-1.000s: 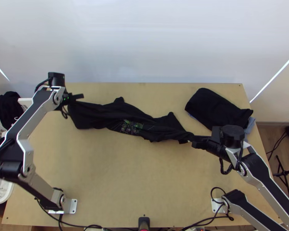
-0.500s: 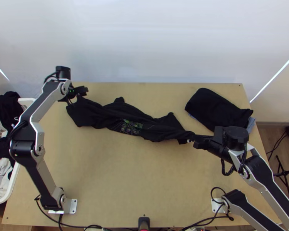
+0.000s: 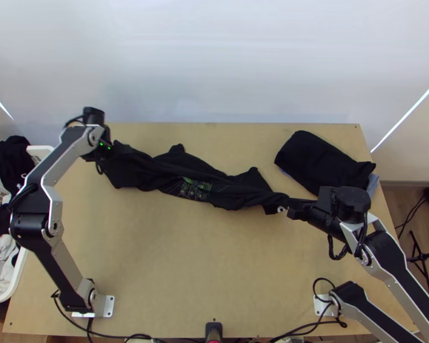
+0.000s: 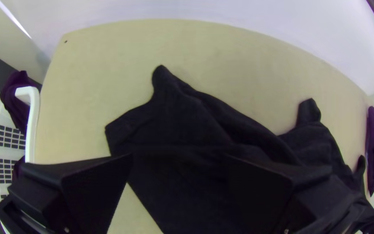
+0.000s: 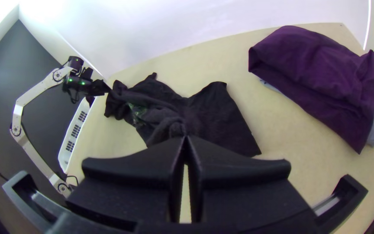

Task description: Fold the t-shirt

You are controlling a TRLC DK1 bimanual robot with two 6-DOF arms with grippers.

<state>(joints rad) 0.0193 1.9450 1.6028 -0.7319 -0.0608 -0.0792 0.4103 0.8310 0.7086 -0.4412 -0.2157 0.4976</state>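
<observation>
A green graphic print (image 3: 194, 188) shows on the dark t-shirt (image 3: 231, 187), its detail too small to make out. The t-shirt lies bunched lengthwise across the middle of the light wooden table (image 3: 186, 268), running from the far left toward the right. At the table's far right sits a folded dark cloth (image 3: 320, 160) on a light blue cloth (image 3: 373, 184). A white basket (image 3: 21, 274) holding dark and white clothes stands against the table's left edge. Black cables (image 3: 114, 334) trail along the table's near edge. Near the table's far left, the left gripper (image 3: 118, 151) has its fingers (image 4: 96, 182) well apart, over that end of the t-shirt; whether they touch it I cannot tell. Right of the table's middle, the right gripper (image 3: 286, 207) is clamped on the t-shirt's narrow, gathered end.
</observation>
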